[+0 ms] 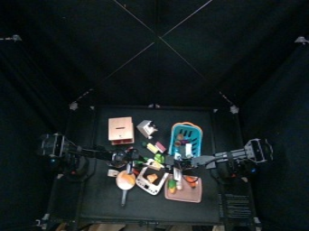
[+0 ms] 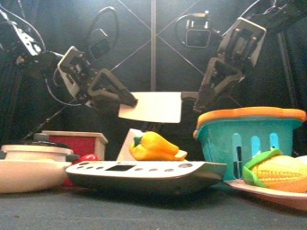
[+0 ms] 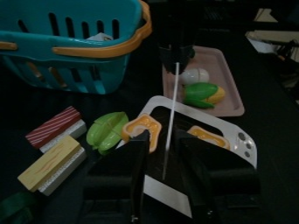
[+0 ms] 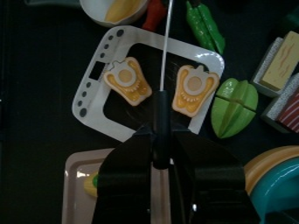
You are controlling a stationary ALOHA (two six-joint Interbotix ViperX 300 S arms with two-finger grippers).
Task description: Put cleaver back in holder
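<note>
The cleaver [image 2: 153,108] hangs in the air above the middle of the table, its pale blade broadside to the front view. My right gripper [image 2: 206,97] is shut on its black handle; in the right wrist view the blade [image 4: 167,61] runs edge-on out from between the right gripper [image 4: 163,140] jaws. My left gripper [image 3: 163,150] stands open, with the blade [image 3: 166,185] between its jaws. The holder [image 1: 121,129], a pinkish-tan block, stands at the back left of the table, apart from both grippers.
A teal slatted basket [image 1: 187,136] with an orange rim stands right of the holder. Under the cleaver lies a white toy cooktop with two orange food pieces. A green star fruit [image 4: 237,108] lies behind the cooktop; a pink plate [image 3: 225,96] and a pale pan [image 2: 34,167] crowd the front.
</note>
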